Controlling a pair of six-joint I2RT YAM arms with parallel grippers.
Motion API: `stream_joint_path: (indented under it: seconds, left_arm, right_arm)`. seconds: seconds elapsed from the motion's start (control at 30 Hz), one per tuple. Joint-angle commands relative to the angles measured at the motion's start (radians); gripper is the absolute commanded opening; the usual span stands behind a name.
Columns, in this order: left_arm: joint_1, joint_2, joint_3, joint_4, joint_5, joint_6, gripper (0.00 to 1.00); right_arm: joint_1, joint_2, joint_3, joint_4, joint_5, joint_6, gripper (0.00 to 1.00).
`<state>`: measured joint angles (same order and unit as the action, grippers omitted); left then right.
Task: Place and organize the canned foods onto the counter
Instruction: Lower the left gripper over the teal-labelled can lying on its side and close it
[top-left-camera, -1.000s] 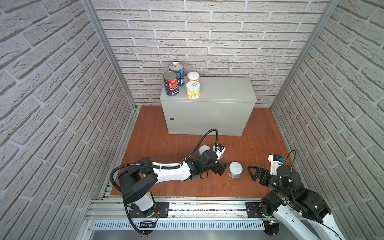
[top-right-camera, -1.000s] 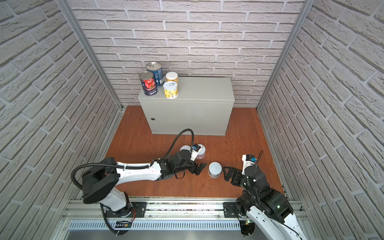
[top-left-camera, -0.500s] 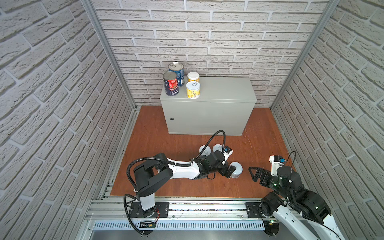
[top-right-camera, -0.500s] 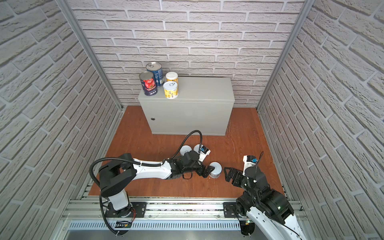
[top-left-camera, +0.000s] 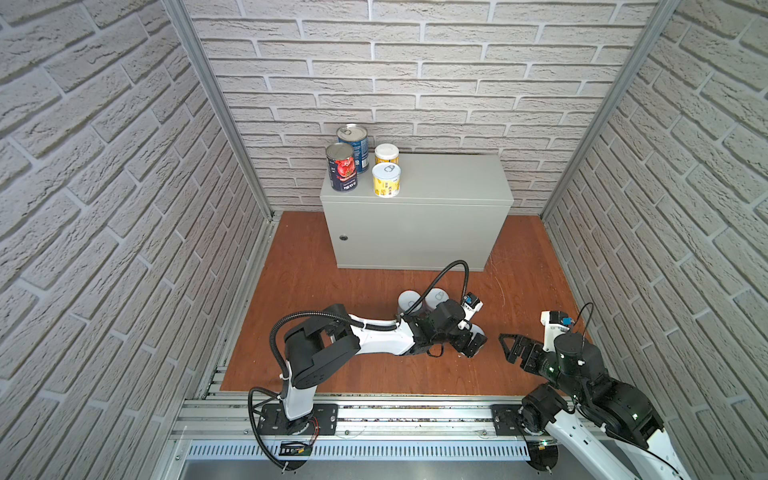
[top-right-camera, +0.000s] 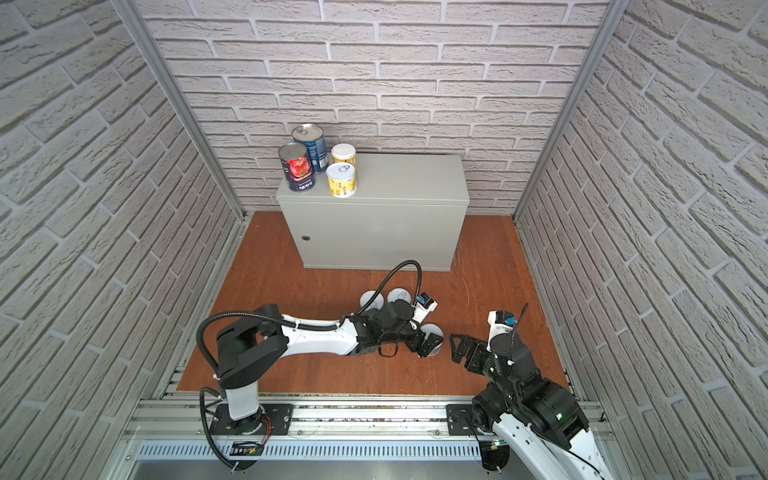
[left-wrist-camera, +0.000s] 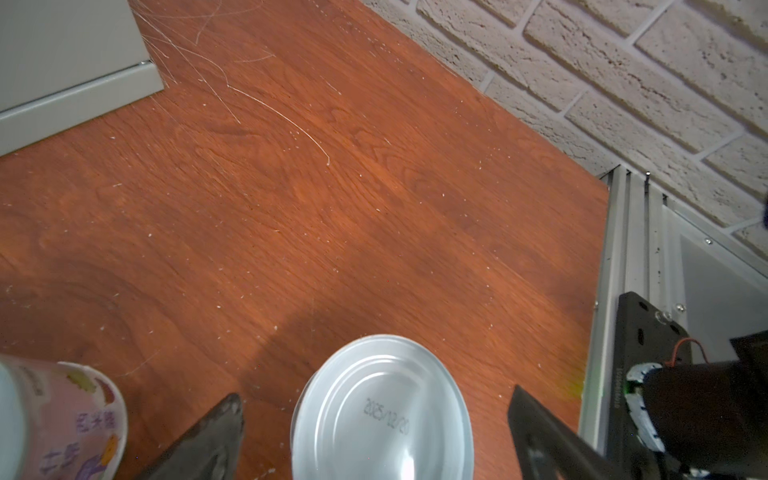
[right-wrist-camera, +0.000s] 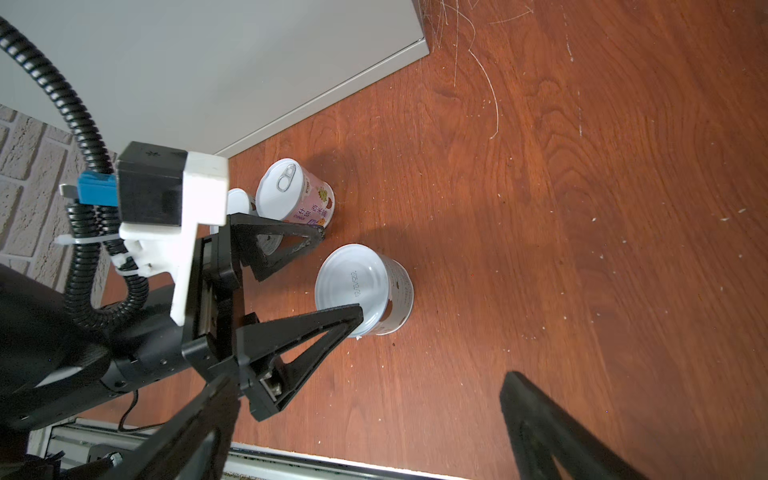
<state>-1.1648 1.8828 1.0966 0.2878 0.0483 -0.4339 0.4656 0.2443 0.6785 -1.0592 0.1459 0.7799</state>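
Observation:
Four canned foods stand at the left end of the counter (top-left-camera: 449, 178): a tomato can (top-left-camera: 342, 167), a blue can (top-left-camera: 353, 143) and two yellow cans (top-left-camera: 386, 180). On the wooden floor a short pale can (right-wrist-camera: 361, 286) stands bottom-up, with a date stamp on its metal end (left-wrist-camera: 382, 411). My left gripper (top-left-camera: 473, 337) is open, a finger on either side of this can without clamping it. A pink can (right-wrist-camera: 299, 199) and another white-lidded can (top-left-camera: 409, 300) stand just behind. My right gripper (top-left-camera: 503, 348) hovers open and empty to the right of the pale can.
Brick walls close in the left, back and right sides. A metal rail (top-left-camera: 374, 415) runs along the front edge of the floor. The left arm's black cable (top-left-camera: 453, 270) loops up in front of the counter's face. Bare floor (top-left-camera: 523, 270) lies right of the counter.
The left arm has stretched to the right across the floor, bringing its open gripper from beside the pair of cans to around the lone pale can. The right arm has barely moved.

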Motion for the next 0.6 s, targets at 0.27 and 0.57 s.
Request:
stream_joint_path:
  seconds: [0.27,0.57]
  left_arm:
    - [-0.009,0.059,0.076,-0.071,0.051,0.032,0.91]
    - [-0.01,0.086,0.099,-0.087,0.082,0.03,0.89]
  right_arm:
    - [0.001,-0.013,0.023,-0.002,0.027,0.008,0.99]
    - [0.001,-0.014,0.023,-0.004,0.03,0.008,0.99]
